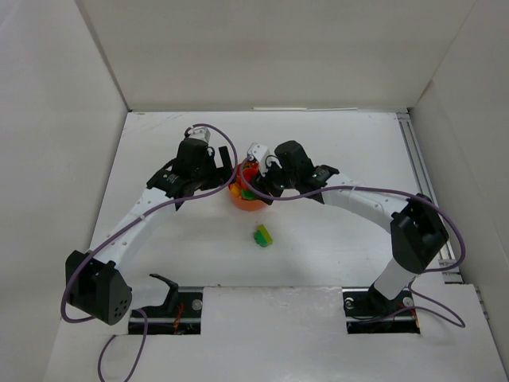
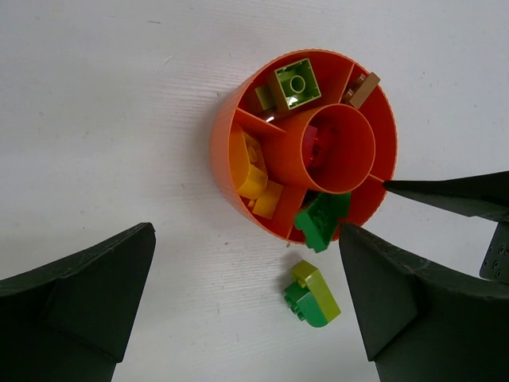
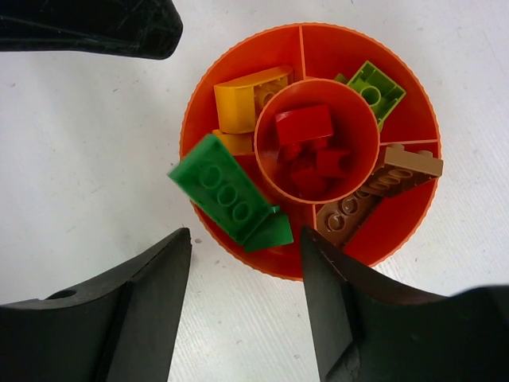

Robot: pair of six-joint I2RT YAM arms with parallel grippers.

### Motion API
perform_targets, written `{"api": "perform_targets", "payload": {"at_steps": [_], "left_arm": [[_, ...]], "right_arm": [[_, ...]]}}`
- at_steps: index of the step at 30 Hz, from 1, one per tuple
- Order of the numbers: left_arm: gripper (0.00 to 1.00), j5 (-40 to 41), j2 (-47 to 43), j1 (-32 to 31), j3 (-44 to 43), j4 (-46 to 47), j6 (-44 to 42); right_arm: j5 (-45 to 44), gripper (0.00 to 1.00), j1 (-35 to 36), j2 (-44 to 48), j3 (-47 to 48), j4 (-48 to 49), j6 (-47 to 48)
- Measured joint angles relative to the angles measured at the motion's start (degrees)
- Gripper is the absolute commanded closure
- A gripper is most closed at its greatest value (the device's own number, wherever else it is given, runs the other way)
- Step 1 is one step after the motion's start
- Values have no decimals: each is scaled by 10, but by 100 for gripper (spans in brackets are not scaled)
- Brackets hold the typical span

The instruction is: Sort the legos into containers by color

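The white table (image 1: 334, 159) carries everything. The left arm (image 1: 135, 219) and right arm (image 1: 374, 203) both reach inward to its middle.

The left gripper (image 2: 246, 231) hangs over the left side of the orange dish (image 3: 191, 103) with its jaws spread wide and nothing between them. The right gripper (image 3: 246, 239) hangs over the right side, also with its jaws apart. They are not clamped on anything, though the end of a green brick (image 3: 223, 191) lies just beside one fingertip.

The dish stands at the centre of the table, between the two grippers. It is round, with a middle cup (image 3: 266, 151) and a ring of divided sections around it.

- **Middle cup:** several red bricks (image 3: 306, 123) are piled inside.
- **Left section:** yellow bricks (image 3: 250, 95) sit here, one with a rounded top and a smaller one tucked against it.
- **Near section:** the long green brick lies tilted, one end inside and the other sticking out over the rim.
- **Right section:** brown bricks (image 3: 374, 191) lie here, a dark one and a paler tan one, leaning together.
- **Far section:** a lime brick (image 3: 374, 91) rests hollow underside up. From the left wrist a duller olive bit shows just beside it; what it is cannot be told.

One loose piece (image 2: 312, 294), dark green with a lime part stuck to it, lies on the table outside the dish. It is near the dish's near edge, not touching it, close to the overhanging green brick.
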State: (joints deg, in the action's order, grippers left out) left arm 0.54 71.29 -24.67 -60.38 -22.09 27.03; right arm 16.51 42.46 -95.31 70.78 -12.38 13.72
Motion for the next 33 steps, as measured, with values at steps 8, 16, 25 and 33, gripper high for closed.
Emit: {"api": "perform_targets", "payload": {"at_steps": [8, 16, 25, 33], "left_arm": [[0, 2, 0, 0, 0, 0, 0], [0, 2, 0, 0, 0, -1, 0], [0, 1, -6, 0, 0, -5, 0], [0, 3, -12, -12, 25, -15, 10]], "right_arm": [[0, 33, 0, 0, 0, 0, 0], [-3, 30, 0, 15, 0, -5, 0], [-7, 3, -66, 106, -16, -4, -7], [-7, 0, -168, 190, -82, -9, -21]]}}
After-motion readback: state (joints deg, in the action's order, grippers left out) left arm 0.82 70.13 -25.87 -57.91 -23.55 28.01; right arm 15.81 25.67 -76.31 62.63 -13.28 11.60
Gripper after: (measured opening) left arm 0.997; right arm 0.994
